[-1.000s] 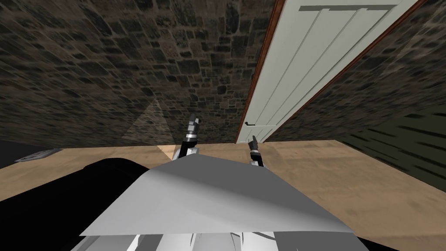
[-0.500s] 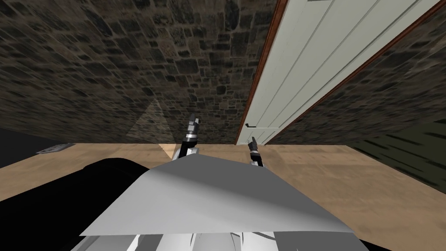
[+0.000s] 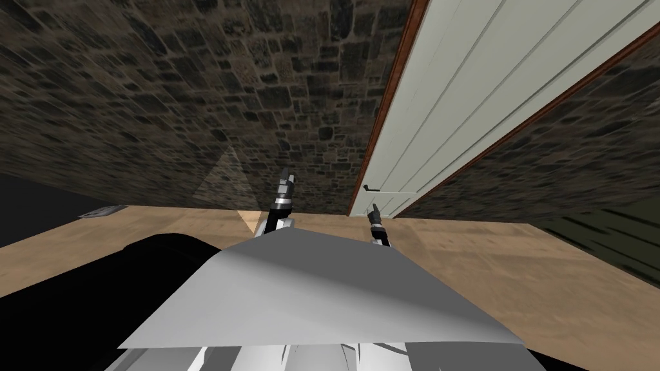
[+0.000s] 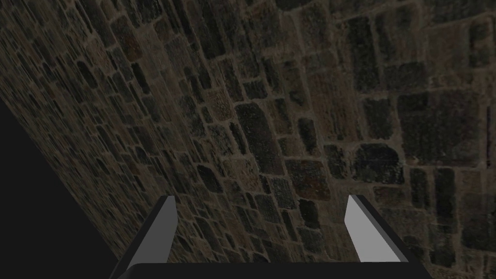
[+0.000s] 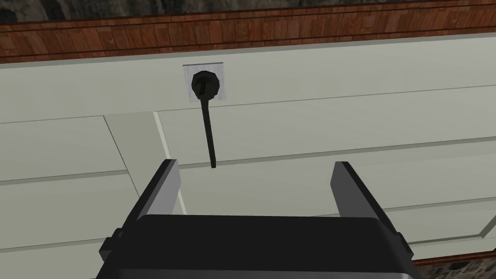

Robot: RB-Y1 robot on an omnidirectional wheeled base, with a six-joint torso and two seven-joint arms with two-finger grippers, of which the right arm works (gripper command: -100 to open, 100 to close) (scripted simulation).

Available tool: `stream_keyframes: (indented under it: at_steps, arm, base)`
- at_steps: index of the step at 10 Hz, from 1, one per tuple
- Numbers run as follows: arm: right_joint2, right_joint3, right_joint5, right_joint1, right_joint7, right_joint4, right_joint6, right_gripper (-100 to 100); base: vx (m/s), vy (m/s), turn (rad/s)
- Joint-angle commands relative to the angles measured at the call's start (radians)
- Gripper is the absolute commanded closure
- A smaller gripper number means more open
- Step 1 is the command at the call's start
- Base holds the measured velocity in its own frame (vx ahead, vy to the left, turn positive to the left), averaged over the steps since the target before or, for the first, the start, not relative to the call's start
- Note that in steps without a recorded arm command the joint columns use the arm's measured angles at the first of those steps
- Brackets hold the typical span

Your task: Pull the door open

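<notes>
Right wrist view puts the right gripper [image 5: 255, 167] nearest, its fingers spread apart and holding nothing. Just ahead of it, on the pale door [image 5: 339, 116], is the thin black handle [image 5: 209, 131], not between the fingers. A reddish-brown frame [image 5: 242, 29] runs beyond the handle. The left gripper [image 4: 260, 199], fingers also apart, faces a stone wall [image 4: 290, 97].
</notes>
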Motion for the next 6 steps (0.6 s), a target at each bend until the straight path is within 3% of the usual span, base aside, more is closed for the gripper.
stream_keyframes:
  at_steps: [1,6]
  arm:
    - [-0.007,0.004,-0.003,-0.014,-0.003,0.037,-0.011,-100]
    - [-0.023,0.015,-0.012,-0.054,-0.009,0.143,-0.043,-100]
  base:
    - [0.066,-0.083,0.078]
    - [0.069,-0.075,0.066]
